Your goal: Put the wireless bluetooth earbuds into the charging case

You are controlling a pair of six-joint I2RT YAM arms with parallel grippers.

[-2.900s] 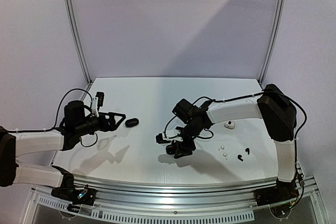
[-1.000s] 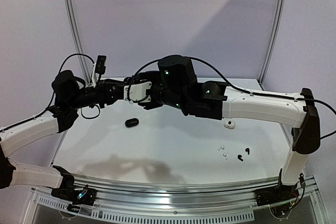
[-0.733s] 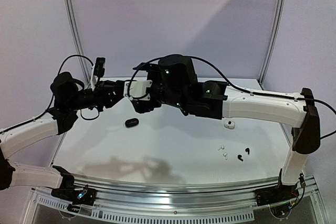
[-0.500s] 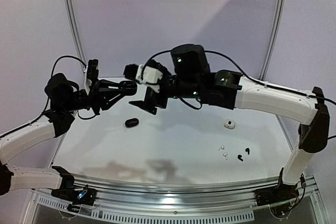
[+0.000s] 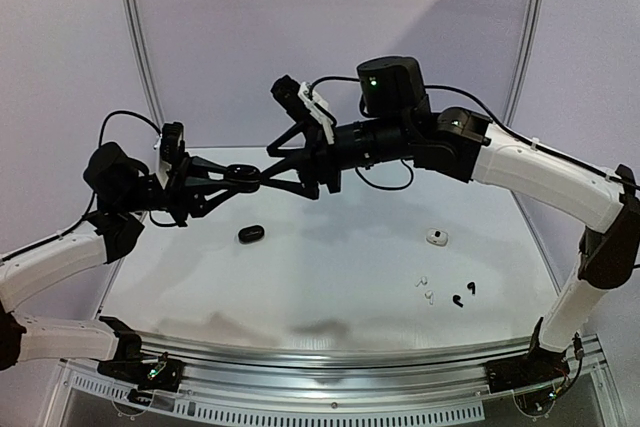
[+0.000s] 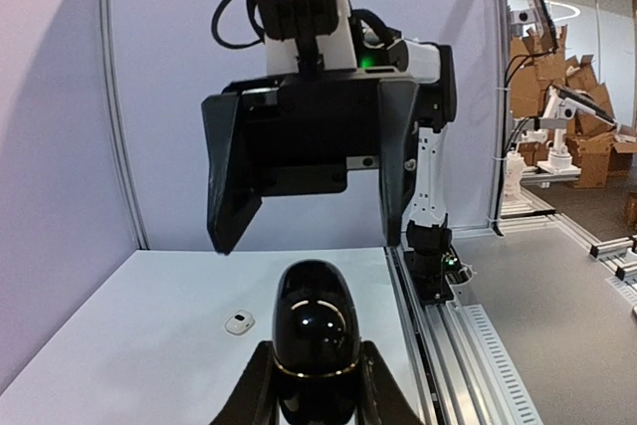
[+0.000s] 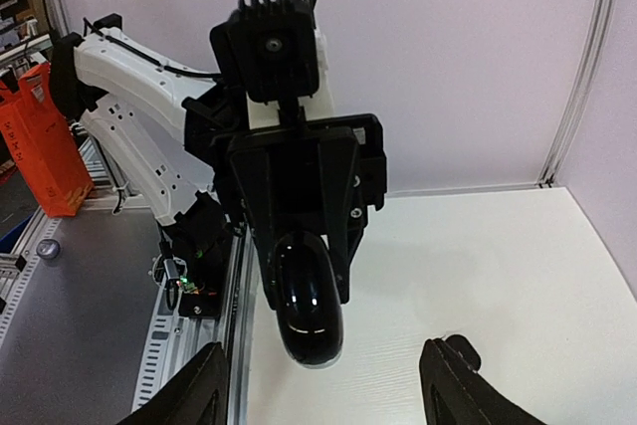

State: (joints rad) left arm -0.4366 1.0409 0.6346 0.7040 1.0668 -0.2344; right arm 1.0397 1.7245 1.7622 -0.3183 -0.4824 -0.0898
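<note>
Left gripper [image 7: 307, 291]: clenched on glossy black egg-shaped charging case [image 6: 317, 330], held aloft.
Right gripper [image 6: 309, 231]: jaws released, facing case.
Tiny white stemmed earbuds [image 5: 425, 289]: bench near-right corner, w/ black pair [image 5: 463, 294].
Step, prob. handoff: centre jaws on case, close slowly.

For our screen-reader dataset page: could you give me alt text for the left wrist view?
The left gripper holds a glossy black charging case between its fingers, facing the right gripper, which hangs open in the air beyond it. Below, a small white case lies on the white table.
</note>
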